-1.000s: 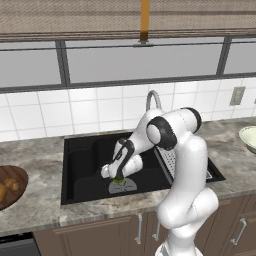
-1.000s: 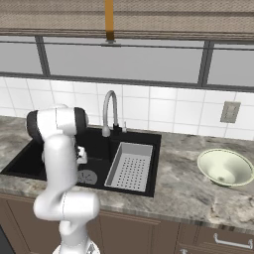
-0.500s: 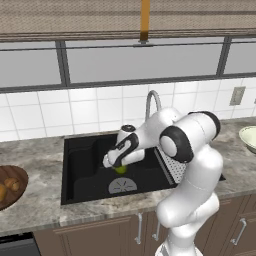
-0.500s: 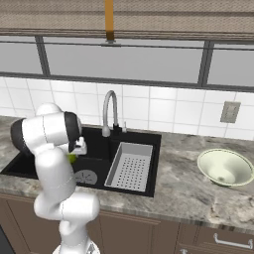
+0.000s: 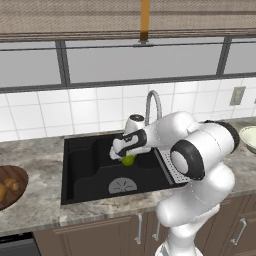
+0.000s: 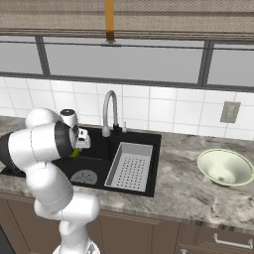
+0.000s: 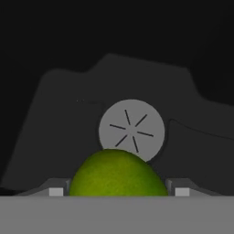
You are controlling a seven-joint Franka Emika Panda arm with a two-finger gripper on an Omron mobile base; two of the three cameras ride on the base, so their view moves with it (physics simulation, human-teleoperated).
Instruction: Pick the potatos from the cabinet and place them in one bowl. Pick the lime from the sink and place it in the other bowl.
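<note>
The yellow-green lime [image 5: 128, 160] [image 6: 74, 154] [image 7: 118, 176] hangs above the floor of the black sink [image 5: 85, 172] [image 6: 144, 139], over its round drain [image 7: 131, 130]. My gripper [image 5: 125, 156] [image 6: 77, 149] [image 7: 119, 191] is shut on it, one fingertip on each side. At the far left of the counter sits the dark wooden bowl [image 5: 20, 175] with golden-brown potatos [image 5: 11, 184] in it. A pale green bowl [image 5: 248, 137] [image 6: 225, 167] stands on the counter to the right of the sink. The cabinet is under the counter.
A curved steel tap [image 5: 152, 102] [image 6: 110, 111] rises behind the sink. A grey strainer basket [image 6: 130, 166] [image 5: 172, 170] fills the sink's right part. Low brown doors with thin handles run under the speckled stone counter [image 6: 178, 183].
My gripper has risen from the sink floor with the lime in it, and the arm has swung round. The bowls have not moved.
</note>
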